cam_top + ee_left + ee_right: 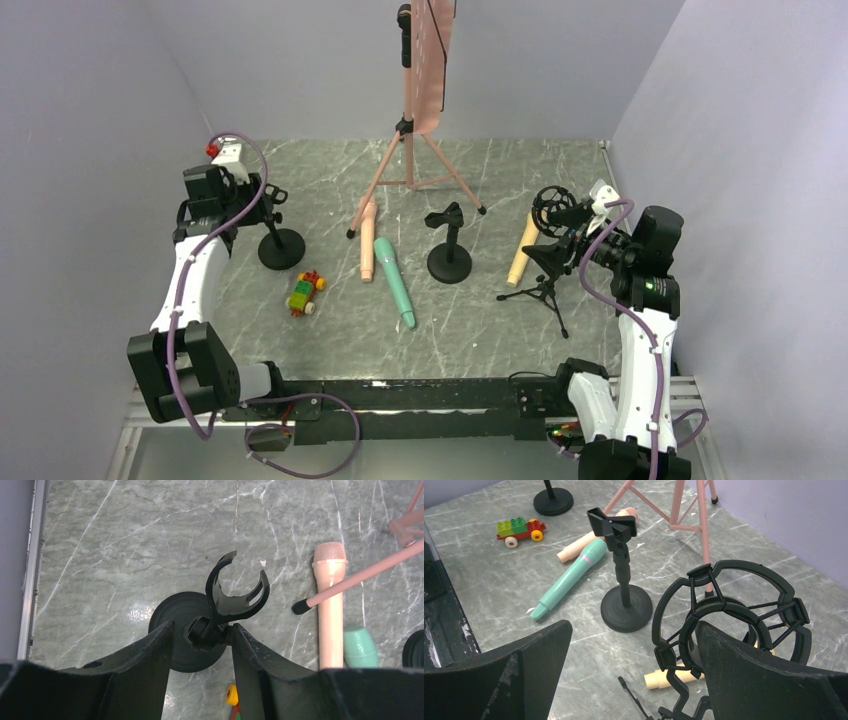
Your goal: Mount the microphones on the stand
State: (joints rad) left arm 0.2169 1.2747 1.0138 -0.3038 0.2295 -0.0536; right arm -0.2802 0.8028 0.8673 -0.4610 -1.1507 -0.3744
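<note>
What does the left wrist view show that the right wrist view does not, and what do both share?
Only the left wrist view: the left fingers either side of a black stand's joint, under its clip. Only the right wrist view: the ring-shaped shock mount, the tan-yellow microphone's end behind it, and the right fingers. Both: the pink microphone, the teal microphone and the pink tripod.
</note>
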